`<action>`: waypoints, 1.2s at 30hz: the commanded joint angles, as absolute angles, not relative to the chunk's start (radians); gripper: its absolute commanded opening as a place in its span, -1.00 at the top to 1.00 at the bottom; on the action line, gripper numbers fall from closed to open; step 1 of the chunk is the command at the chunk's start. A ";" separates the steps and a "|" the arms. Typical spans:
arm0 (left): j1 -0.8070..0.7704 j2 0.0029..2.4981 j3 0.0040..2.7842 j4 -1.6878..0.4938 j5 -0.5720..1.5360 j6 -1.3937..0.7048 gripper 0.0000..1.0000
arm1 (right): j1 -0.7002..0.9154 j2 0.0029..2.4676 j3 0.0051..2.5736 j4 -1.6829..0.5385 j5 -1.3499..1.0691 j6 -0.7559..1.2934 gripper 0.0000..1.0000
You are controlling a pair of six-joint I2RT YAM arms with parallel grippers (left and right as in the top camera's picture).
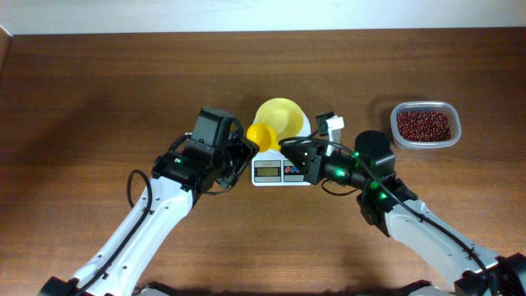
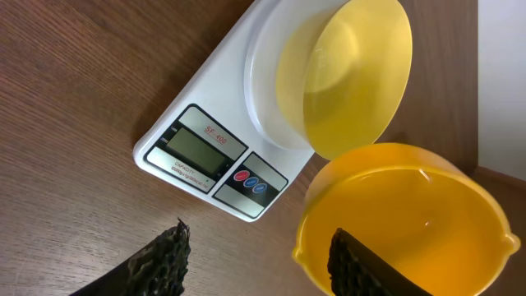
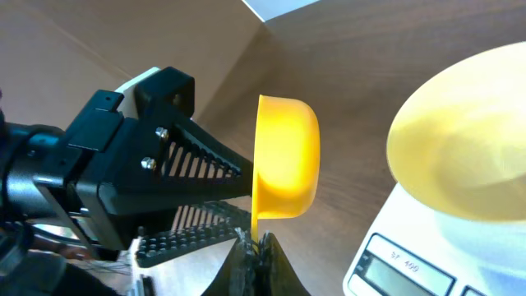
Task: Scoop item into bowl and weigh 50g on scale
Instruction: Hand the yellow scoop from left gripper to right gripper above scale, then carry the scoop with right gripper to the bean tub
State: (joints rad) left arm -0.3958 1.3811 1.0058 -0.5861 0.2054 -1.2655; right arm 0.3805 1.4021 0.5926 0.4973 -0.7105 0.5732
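Note:
The pale-yellow bowl [image 1: 283, 115] stands empty on the white scale [image 1: 282, 171], whose display faces the table's front. The item, dark red-brown beans [image 1: 423, 125], lies in a clear container at the far right. A yellow scoop [image 1: 261, 136] hangs beside the scale's left corner, its cup [image 3: 288, 160] turned on its side. My right gripper [image 3: 259, 242] is shut on the scoop's thin handle. My left gripper [image 2: 259, 232] is open beside the cup, with both fingers outside the scoop [image 2: 403, 214].
The clear container [image 1: 425, 105] stands well over a hand's width right of the scale, beyond my right arm. Both arms reach in from the front and meet at the scale's front edge. A pale wall runs along the table's far edge.

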 commanded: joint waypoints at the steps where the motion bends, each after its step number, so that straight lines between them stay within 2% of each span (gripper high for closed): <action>1: -0.375 1.374 1.016 -0.575 0.196 -1.198 -0.13 | 0.361 1.405 0.608 0.487 -0.675 0.500 0.92; 3: -0.352 1.343 1.018 -0.564 0.198 -1.122 -0.13 | 0.332 1.405 0.608 0.471 -0.666 0.445 0.92; 7: -0.319 1.256 1.018 -0.542 0.194 -0.944 -0.29 | 0.241 1.400 0.608 0.427 -0.639 0.403 0.92; 11: -0.317 1.235 1.017 -0.544 0.179 -0.913 -0.44 | 0.166 1.337 0.608 0.368 -0.637 0.392 0.92; 15: -0.316 1.235 1.017 -0.544 0.129 -0.914 -0.74 | 0.111 1.233 0.608 0.247 -0.611 0.342 0.92; 16: -0.316 1.235 1.017 -0.545 0.121 -0.914 -0.99 | 0.099 1.176 0.608 0.188 -0.569 0.320 0.92; 24: -0.317 1.235 1.016 -0.585 0.107 -0.914 -0.98 | 0.096 0.866 0.674 -0.158 -0.259 0.209 0.92; 30: -0.317 1.235 1.016 -0.584 0.107 -0.914 -0.98 | 0.096 0.764 0.685 -0.206 -0.235 0.123 0.92; 36: -0.317 1.235 1.016 -0.584 0.107 -0.915 -0.98 | 0.096 0.742 0.747 -0.332 0.121 0.123 0.92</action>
